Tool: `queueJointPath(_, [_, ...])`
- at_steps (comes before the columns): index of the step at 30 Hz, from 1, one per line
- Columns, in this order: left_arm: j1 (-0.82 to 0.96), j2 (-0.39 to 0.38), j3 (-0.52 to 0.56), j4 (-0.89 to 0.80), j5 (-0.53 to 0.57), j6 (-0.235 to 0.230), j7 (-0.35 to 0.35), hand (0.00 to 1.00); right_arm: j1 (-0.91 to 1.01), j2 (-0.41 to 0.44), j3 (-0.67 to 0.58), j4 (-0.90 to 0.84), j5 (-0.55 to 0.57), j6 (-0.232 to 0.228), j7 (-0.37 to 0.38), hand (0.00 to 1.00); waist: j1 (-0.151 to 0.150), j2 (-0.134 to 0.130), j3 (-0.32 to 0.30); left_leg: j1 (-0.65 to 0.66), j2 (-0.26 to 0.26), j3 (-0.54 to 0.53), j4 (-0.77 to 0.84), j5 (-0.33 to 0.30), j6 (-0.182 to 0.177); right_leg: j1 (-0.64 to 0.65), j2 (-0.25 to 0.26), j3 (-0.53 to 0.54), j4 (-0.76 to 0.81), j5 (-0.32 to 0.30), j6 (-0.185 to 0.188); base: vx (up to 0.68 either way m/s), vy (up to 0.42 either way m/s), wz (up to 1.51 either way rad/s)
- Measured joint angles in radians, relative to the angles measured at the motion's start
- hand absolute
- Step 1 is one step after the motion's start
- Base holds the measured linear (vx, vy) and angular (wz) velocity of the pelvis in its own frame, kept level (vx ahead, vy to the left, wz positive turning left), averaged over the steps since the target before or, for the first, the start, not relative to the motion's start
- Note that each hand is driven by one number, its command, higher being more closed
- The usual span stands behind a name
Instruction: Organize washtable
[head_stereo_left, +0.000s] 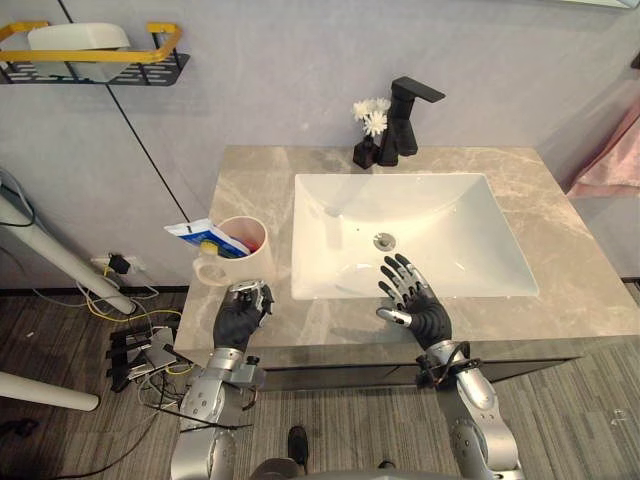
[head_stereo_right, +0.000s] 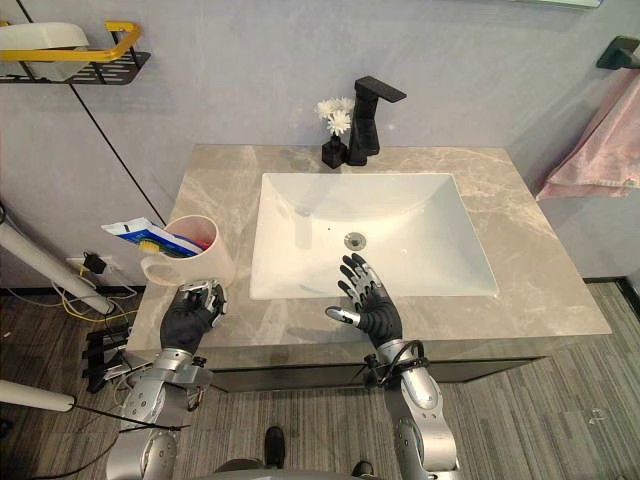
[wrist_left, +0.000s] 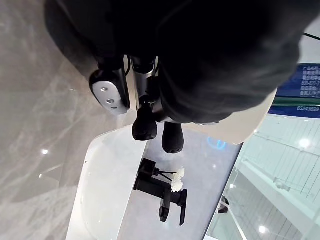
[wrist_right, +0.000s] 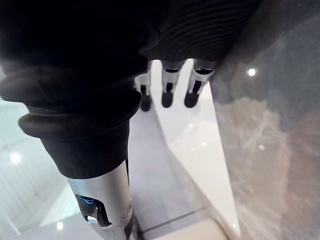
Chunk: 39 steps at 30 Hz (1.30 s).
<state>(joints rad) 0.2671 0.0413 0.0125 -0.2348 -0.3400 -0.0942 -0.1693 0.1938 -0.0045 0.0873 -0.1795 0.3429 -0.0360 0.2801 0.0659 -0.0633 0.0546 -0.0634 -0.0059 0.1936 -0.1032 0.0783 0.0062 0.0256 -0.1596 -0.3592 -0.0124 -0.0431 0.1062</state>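
Left hand (head_stereo_left: 242, 314) is at the countertop's (head_stereo_left: 560, 290) front-left corner, clenched with nothing in it. In the left wrist view the curled fingertips (wrist_left: 145, 128) are bare. Its knuckles sit right at the base of the cream mug (head_stereo_left: 238, 252), and I can't tell if they touch. The mug stands near the counter's left edge, just beside the sink (head_stereo_left: 470, 210), with its handle toward the left. A blue-white toothpaste tube (head_stereo_left: 194, 231) pokes out of it to the left.

Right hand (head_stereo_left: 418, 304) is released, with its fingers (wrist_right: 167, 90) straight and spread over the sink's front rim, holding nothing.

At the back are a black faucet (head_stereo_left: 406, 118) and, just beside it, white flowers (head_stereo_left: 371, 114) in a small black vase (head_stereo_left: 365, 154).
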Motion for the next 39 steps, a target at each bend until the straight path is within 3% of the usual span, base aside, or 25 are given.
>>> queueJointPath(14, [-0.035,-0.008,0.013,-0.001,0.119,0.004,0.05,1.0,-0.001,0.0,-0.001,-0.001,-0.001,-0.004,0.001,0.0,-0.003,-0.003,0.011,0.0,0.001,0.007,0.0,0.0,0.0,-0.008,0.0,0.007,0.009,0.0,0.0,0.0,0.0,-0.01])
queueJointPath(21, [-0.075,-0.002,0.146,-0.001,0.208,0.028,0.072,1.0,-0.005,0.0,-0.012,-0.003,-0.001,0.002,0.008,0.0,-0.009,-0.004,0.028,0.006,0.002,0.031,0.0,-0.008,0.005,-0.017,0.001,0.028,0.018,0.0,0.0,0.0,0.007,-0.08])
queueJointPath(27, [-0.113,0.049,0.266,0.001,0.268,0.048,0.095,1.0,0.01,0.0,-0.022,-0.003,0.0,0.001,0.024,0.0,-0.023,-0.004,0.028,0.01,0.003,0.044,0.0,-0.013,0.005,-0.018,0.001,0.038,0.018,0.001,-0.001,0.03,0.012,-0.06])
queueJointPath(39, [-0.164,0.082,0.275,0.039,0.284,0.054,0.104,1.0,0.018,-0.001,-0.039,-0.004,0.0,-0.004,0.029,0.0,-0.024,0.009,0.03,0.017,0.004,0.054,0.0,-0.02,0.006,-0.013,0.001,0.047,0.018,0.006,-0.003,0.02,0.006,-0.04])
